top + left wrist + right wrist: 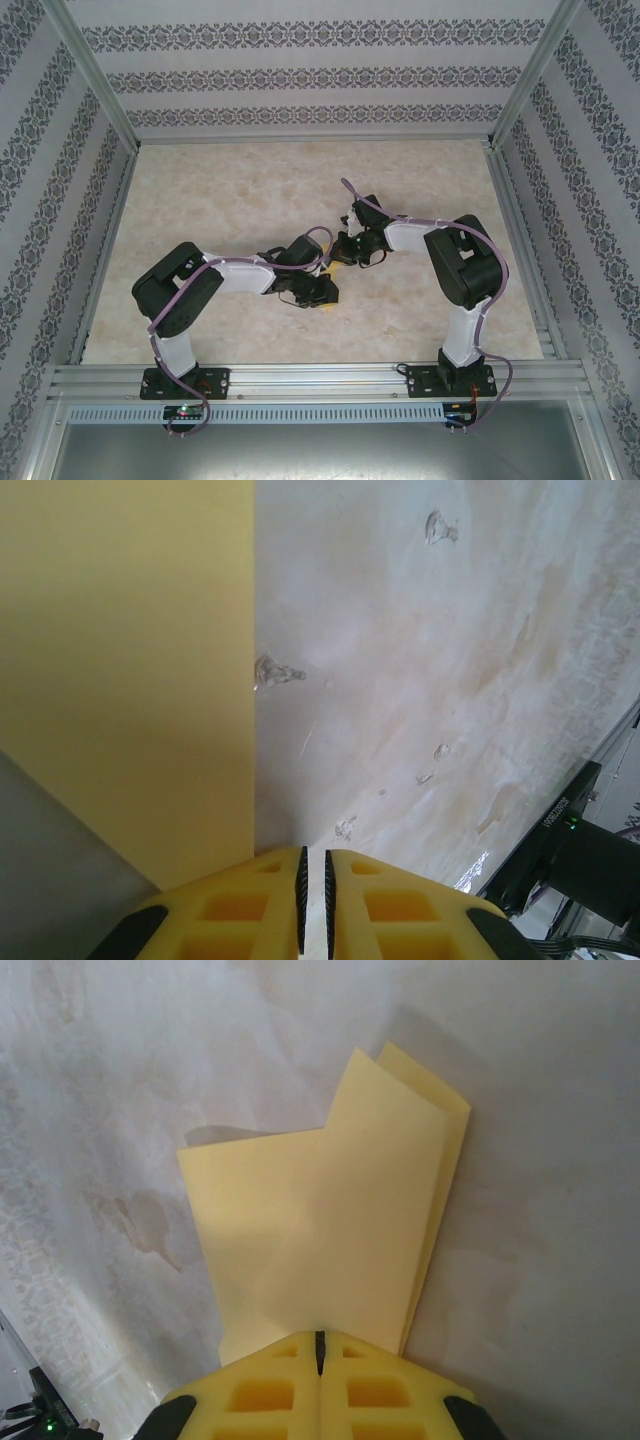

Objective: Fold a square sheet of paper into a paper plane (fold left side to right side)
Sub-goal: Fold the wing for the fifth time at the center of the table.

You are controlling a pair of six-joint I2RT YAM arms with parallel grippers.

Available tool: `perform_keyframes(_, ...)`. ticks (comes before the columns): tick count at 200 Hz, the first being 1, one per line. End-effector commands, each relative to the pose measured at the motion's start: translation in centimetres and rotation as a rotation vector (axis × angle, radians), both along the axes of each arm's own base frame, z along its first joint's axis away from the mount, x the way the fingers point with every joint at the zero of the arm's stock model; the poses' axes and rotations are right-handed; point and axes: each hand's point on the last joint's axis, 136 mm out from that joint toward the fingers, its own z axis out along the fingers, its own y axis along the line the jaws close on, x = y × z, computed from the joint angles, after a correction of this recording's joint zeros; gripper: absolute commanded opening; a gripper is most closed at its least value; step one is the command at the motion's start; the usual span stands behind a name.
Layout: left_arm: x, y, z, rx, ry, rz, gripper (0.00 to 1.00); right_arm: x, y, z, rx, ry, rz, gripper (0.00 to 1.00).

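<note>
**Item: square sheet of paper [330, 1230], yellow, part-folded, at the middle of the table [250, 180].**

My right pincer [320, 1355], reaching in from 3 o'clock, is closed tight on its folded layers. My left pincer [313, 895], at 9 o'clock, is nearly closed with nothing seen between the pads. I judge the sheet light, limp, slippery and easily creased, so it is best taken at an edge.
</note>
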Motion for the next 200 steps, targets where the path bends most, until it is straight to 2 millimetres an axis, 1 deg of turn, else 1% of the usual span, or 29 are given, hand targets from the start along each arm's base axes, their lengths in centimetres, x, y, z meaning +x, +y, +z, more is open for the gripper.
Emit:
perform_keyframes(1, -1.2, 0.0, -1.1, 0.034, 0.033, -0.014, 0.17, -1.8, -1.8, -3.9, -0.130, 0.082, 0.000, 0.00)
perform_keyframes(50, -2.1, 0.0, -1.3, 0.051, 0.045, -0.032, 0.17, -1.7, -1.9, -4.0, -0.137, 0.088, -0.004, 0.00)
perform_keyframes(102, -2.2, 0.1, -0.8, 0.058, 0.031, -0.031, 0.17, -1.6, -1.9, -4.0, -0.140, 0.091, -0.007, 0.00)
perform_keyframes(117, -1.9, -0.1, -0.1, 0.046, 0.011, -0.025, 0.17, -1.5, -1.9, -4.0, -0.139, 0.091, -0.007, 0.00)
perform_keyframes(151, -0.5, -0.9, 3.2, 0.014, -0.069, -0.025, 0.18, -1.6, -1.9, -4.0, -0.138, 0.092, -0.005, 0.00)
perform_keyframes(164, -0.4, -0.9, 3.7, 0.011, -0.077, -0.026, 0.18, -1.6, -1.9, -4.0, -0.138, 0.093, -0.007, 0.00)
perform_keyframes(177, -0.6, -0.8, 3.5, 0.013, -0.071, -0.028, 0.18, -1.6, -1.9, -4.0, -0.139, 0.093, -0.006, 0.00)
perform_keyframes(200, -1.3, -0.6, 2.3, 0.019, -0.031, -0.028, 0.18, -1.7, -1.9, -4.1, -0.139, 0.096, -0.006, 0.00)
